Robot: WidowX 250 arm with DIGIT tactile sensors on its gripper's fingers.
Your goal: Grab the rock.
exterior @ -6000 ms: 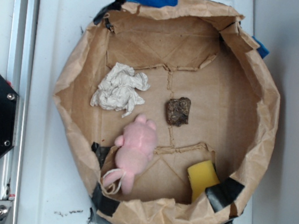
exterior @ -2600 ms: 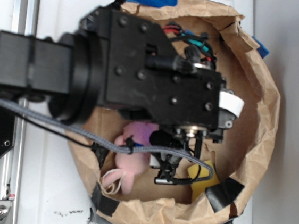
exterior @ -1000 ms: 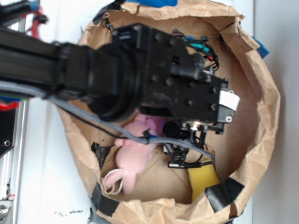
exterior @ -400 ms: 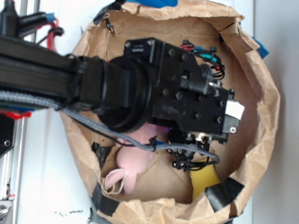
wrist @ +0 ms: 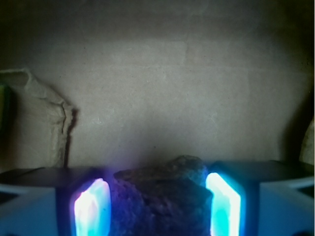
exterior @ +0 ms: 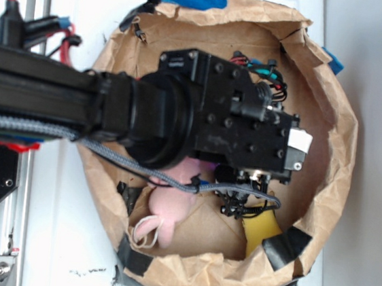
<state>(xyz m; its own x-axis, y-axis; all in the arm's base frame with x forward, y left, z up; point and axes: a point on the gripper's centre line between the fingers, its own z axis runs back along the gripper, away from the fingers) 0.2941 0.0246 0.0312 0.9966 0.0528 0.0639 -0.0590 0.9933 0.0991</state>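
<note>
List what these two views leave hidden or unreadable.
- Rock: exterior view, hidden under the arm; wrist view, its lower part is cut off by the bottom edge.
- Gripper: wrist view, pads flank the rock, but glare and darkness hide whether they touch it; exterior view, fingers covered by the arm.
- Pink plush toy: exterior view, upper part behind the arm.
- Yellow sponge: exterior view, partly behind cables.

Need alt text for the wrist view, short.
A dark, rough rock sits between the gripper fingers, whose inner faces glow blue-white on either side of it. Behind lies brown paper floor, dimly lit, with a folded paper edge at left.
</note>
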